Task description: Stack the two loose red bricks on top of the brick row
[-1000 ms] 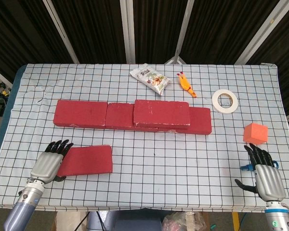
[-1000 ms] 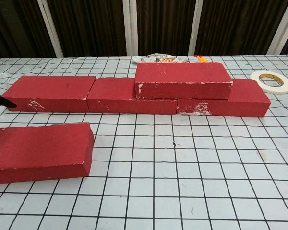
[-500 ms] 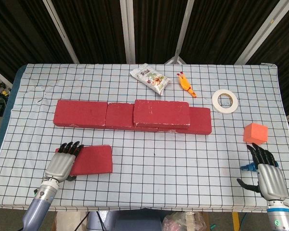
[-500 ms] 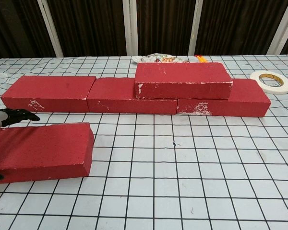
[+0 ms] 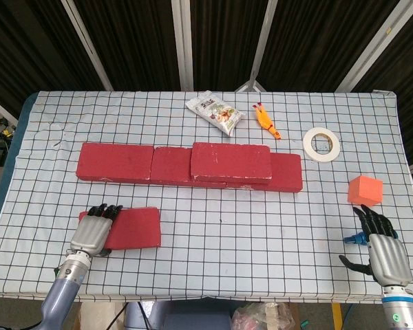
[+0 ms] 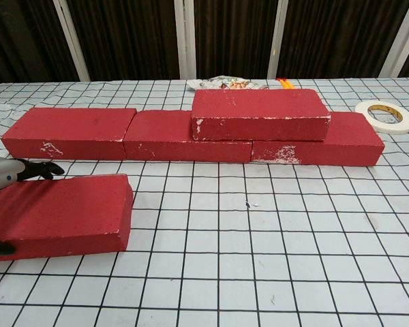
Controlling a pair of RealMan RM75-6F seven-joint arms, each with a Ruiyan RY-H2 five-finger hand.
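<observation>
Brick row (image 5: 151, 165) runs across mid-frame in the head view, with a stacked brick (image 5: 230, 162) already lying on its right half. Loose brick (image 5: 132, 227) sits lower left, flat on the checkered table (image 5: 261, 234). Left hand (image 5: 93, 230) lies over that brick's left end, fingers on top, thumb apparently under the near edge in the chest view; likely gripping, lift not evident. Right hand (image 5: 382, 247) sits lower right, fingers spread, holding nothing. Orange cube (image 5: 365, 190) just above it. Tape roll (image 5: 321, 144), snack packet (image 5: 214, 113), rubber chicken toy (image 5: 265, 121) along the upper part.
</observation>
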